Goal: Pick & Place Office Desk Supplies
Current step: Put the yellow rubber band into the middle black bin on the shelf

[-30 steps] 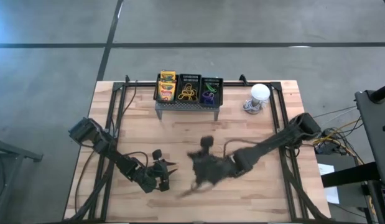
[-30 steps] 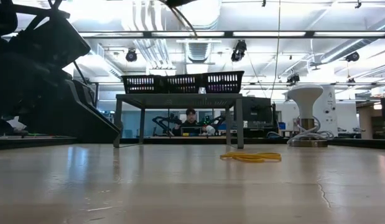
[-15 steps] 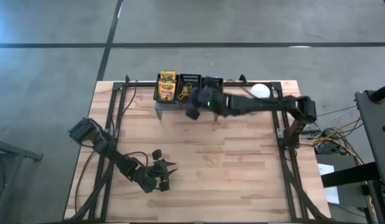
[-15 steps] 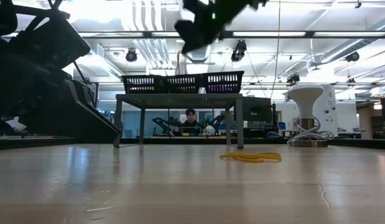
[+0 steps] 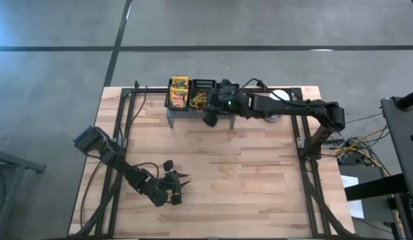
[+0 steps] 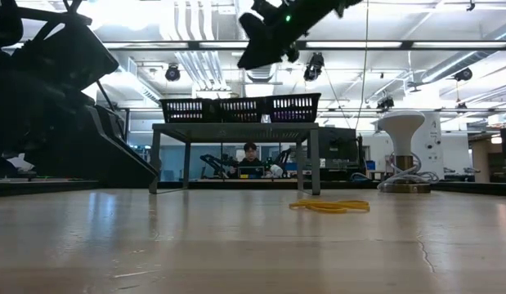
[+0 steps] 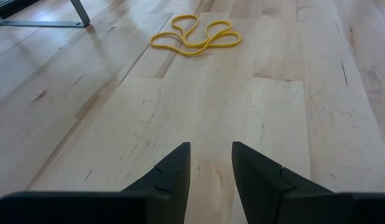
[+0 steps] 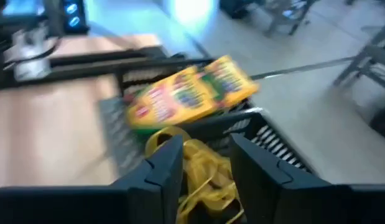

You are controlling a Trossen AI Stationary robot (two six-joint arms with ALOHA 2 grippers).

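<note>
Pale wooden table (image 5: 259,193), workshop behind

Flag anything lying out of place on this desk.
One yellow band loop lies loose on the bare wooden table, apart from the three mesh baskets on the grey stand, where other bands sit. Right gripper hovers by the baskets; left gripper waits near the table's front.
</note>
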